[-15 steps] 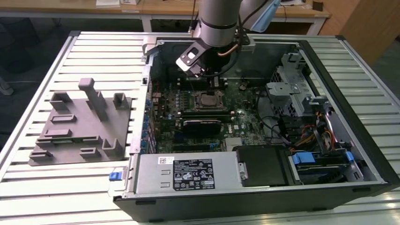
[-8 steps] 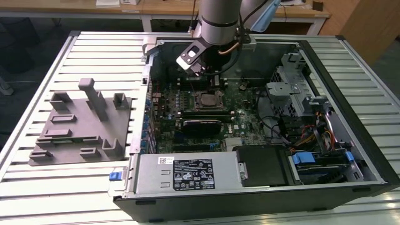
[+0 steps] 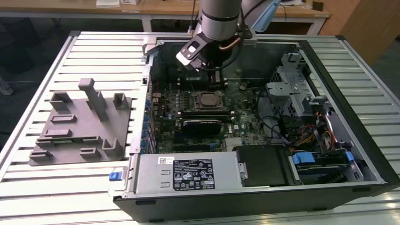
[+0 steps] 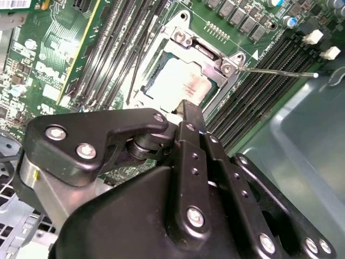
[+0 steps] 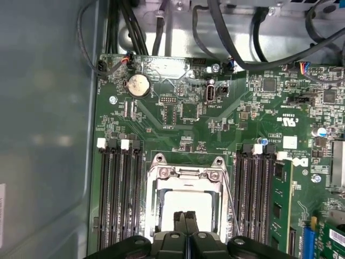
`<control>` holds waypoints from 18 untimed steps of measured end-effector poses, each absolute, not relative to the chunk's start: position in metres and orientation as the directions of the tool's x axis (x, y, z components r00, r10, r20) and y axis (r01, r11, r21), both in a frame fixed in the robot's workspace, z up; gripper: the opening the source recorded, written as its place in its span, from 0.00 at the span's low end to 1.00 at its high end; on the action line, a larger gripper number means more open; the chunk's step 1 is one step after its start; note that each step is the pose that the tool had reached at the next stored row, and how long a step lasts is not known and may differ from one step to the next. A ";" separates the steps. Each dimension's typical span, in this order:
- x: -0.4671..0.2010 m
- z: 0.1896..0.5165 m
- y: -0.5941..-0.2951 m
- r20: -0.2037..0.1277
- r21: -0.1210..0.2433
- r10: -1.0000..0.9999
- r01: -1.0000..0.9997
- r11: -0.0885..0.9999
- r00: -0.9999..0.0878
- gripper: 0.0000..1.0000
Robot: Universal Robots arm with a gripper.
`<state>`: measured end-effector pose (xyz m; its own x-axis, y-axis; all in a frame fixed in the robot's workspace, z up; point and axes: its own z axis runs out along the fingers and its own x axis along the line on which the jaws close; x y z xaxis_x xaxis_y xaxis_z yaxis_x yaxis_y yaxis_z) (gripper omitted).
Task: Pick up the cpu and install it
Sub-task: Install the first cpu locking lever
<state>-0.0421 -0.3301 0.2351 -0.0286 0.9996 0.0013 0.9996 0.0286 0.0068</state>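
Gripper closed, empty, just above cpu seated in socket frame (lift straight up, avoid nudging it).

Cpu in socket, memory slots both sides.

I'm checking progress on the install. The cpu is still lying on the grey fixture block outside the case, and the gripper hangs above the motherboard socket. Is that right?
Not quite. The cpu already sits in the motherboard socket, as both wrist views show; the grey fixture block holds no chip in the exterior view. The gripper does hang above the socket.
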 end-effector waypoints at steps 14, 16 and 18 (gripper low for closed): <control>-0.042 0.243 -0.330 0.001 0.007 0.992 0.992 0.127 -0.127 0.11; -0.042 0.243 -0.330 0.001 0.007 0.987 0.987 0.162 -0.162 0.11; -0.042 0.243 -0.330 0.001 0.007 0.980 0.980 0.197 -0.197 0.11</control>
